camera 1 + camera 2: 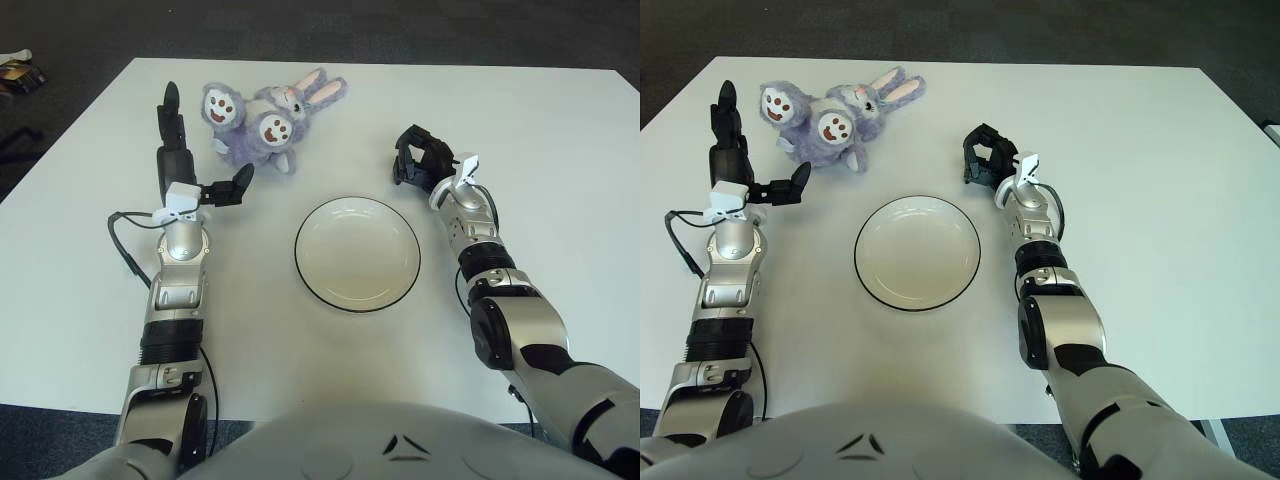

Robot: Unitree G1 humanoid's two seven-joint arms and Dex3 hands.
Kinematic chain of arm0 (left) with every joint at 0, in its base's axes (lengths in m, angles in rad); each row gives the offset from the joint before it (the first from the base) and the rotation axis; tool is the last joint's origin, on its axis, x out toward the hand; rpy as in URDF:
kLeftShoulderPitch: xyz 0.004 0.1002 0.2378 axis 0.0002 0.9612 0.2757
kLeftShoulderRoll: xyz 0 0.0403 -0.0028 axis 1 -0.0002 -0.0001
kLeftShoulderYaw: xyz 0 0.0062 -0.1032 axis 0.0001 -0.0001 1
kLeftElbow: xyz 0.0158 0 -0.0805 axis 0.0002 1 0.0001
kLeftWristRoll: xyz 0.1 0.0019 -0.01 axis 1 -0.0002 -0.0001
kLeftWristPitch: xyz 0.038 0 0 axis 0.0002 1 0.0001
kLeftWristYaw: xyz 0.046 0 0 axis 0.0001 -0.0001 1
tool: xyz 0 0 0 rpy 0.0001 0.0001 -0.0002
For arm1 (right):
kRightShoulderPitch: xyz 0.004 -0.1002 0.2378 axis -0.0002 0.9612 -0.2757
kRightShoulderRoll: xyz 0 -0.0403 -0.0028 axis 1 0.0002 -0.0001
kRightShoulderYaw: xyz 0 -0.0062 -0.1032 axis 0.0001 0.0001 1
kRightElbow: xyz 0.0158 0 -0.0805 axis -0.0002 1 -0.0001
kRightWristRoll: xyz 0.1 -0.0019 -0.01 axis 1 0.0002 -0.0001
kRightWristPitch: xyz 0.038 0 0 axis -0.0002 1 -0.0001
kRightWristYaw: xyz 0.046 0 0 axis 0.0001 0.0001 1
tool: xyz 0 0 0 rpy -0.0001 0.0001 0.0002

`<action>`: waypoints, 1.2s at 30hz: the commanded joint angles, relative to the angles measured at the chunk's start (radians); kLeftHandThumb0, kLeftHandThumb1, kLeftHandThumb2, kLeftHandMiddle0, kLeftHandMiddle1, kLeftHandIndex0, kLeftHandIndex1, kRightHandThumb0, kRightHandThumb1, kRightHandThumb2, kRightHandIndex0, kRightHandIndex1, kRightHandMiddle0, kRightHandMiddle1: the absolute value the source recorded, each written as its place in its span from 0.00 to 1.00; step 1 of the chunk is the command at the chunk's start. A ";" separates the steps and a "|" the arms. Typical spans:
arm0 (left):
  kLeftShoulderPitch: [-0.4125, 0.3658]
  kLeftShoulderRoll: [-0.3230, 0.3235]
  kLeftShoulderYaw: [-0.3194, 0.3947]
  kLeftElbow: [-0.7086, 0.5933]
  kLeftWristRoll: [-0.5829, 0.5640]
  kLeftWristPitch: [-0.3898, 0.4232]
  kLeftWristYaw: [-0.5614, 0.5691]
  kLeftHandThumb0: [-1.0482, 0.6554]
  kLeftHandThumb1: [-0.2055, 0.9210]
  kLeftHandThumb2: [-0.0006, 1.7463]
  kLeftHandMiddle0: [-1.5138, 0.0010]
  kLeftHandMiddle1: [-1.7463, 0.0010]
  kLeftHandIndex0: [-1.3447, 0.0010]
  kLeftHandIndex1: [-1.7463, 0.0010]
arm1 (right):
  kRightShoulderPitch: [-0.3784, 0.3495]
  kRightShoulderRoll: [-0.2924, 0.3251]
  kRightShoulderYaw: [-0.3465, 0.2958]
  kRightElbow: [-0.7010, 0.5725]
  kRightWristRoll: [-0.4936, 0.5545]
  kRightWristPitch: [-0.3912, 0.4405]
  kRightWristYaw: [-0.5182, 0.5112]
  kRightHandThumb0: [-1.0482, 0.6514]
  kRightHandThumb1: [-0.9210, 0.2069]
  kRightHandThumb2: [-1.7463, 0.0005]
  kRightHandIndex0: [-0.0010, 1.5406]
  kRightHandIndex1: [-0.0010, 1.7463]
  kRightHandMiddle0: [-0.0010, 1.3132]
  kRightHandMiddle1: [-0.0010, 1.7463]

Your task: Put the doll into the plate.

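On my far left I see the left robot hand point(190, 165) stretched out over the white rectangular desk point(560, 130), just left of the doll. Its dark fingers point(171, 125) are spread wide: the long ones point up and away toward the far edge, and the thumb sticks out to the right toward the toy. It holds nothing, and I see a gap between the thumb tip and the plush. A thin black cable point(125, 245) loops on the desk beside the left forearm.

Next comes the fluffy lavender plush rabbit doll point(262, 125), lying on the desk near the far edge. It is tumbled on its back or side, with two round white paw soles with brown pads facing up at me, and its pink-lined ears pointing to the right. It sits well apart from the plate, up and to the left of it.

In the middle lies the round white ceramic plate with a thin dark rim point(357, 297), flat on the desk and with nothing in it.

To the right of the plate, up near its far side, I see the right robot hand point(422, 160). Its black fingers are curled inward into a loose fist, and they grasp nothing.
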 commanded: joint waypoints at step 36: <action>-0.275 0.057 -0.094 0.307 0.178 -0.113 0.072 0.36 0.28 0.64 1.00 0.54 1.00 0.42 | 0.023 0.000 -0.009 0.013 0.006 0.037 0.025 0.35 0.44 0.32 0.71 1.00 0.40 1.00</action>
